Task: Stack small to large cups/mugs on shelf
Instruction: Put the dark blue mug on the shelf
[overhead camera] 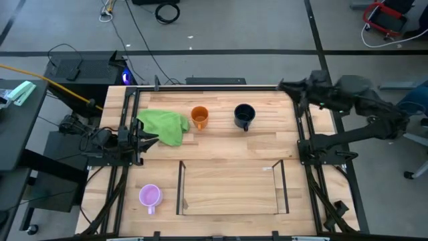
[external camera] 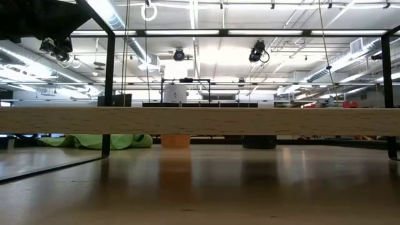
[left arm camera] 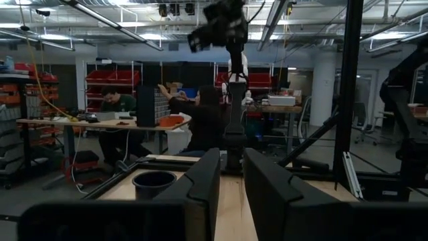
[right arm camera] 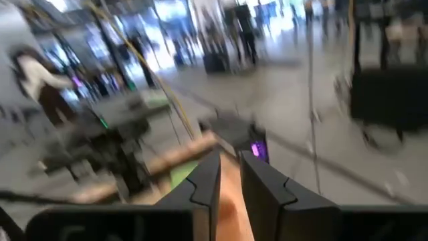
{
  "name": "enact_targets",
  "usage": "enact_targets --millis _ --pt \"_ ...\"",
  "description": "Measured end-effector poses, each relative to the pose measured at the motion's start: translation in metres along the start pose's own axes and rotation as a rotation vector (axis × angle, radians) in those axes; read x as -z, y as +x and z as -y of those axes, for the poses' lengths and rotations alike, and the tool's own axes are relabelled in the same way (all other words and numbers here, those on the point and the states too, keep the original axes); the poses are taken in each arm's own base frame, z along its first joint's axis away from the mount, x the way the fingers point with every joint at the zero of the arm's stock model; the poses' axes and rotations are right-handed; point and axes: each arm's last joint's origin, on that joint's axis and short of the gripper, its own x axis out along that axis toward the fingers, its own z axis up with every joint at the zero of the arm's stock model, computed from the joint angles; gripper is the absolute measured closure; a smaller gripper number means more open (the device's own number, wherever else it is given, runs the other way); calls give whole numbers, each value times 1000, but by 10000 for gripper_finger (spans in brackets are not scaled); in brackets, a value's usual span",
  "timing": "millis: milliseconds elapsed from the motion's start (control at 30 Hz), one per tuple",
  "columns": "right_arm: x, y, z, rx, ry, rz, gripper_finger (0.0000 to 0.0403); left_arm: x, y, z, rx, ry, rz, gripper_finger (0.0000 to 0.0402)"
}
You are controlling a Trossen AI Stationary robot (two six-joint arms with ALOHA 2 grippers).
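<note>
An orange mug (overhead camera: 199, 117) and a black mug (overhead camera: 243, 115) stand upright on the table's far half. A light purple mug (overhead camera: 150, 196) stands at the near left, outside the shelf. The shelf (overhead camera: 231, 189) is a low frame with clear side panels in the near middle, with nothing in it. My left gripper (overhead camera: 148, 138) is slightly open and empty at the table's left edge, beside a green cloth (overhead camera: 164, 125), pointing right. My right gripper (overhead camera: 283, 86) is slightly open and empty over the far right corner. The left wrist view shows the black mug (left arm camera: 154, 183) ahead.
The green cloth lies crumpled just left of the orange mug. In the low view the shelf's wooden bar (external camera: 200, 120) crosses the picture, with the orange mug (external camera: 175, 141) and the black mug (external camera: 259, 142) behind it. People sit at desks beyond the table.
</note>
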Motion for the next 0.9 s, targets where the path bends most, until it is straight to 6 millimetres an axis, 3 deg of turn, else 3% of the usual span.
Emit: enact_targets --millis 167,333,600,900 --pt "43 19 11 74 25 -161 338 0 0 0 0 1 -1 324" --pt "99 35 26 100 72 -239 338 0 0 0 0 2 -1 323" --pt "177 46 52 82 209 -207 338 0 0 0 0 5 -2 330" --pt "222 54 81 144 372 -287 338 1 0 0 1 13 -5 322"
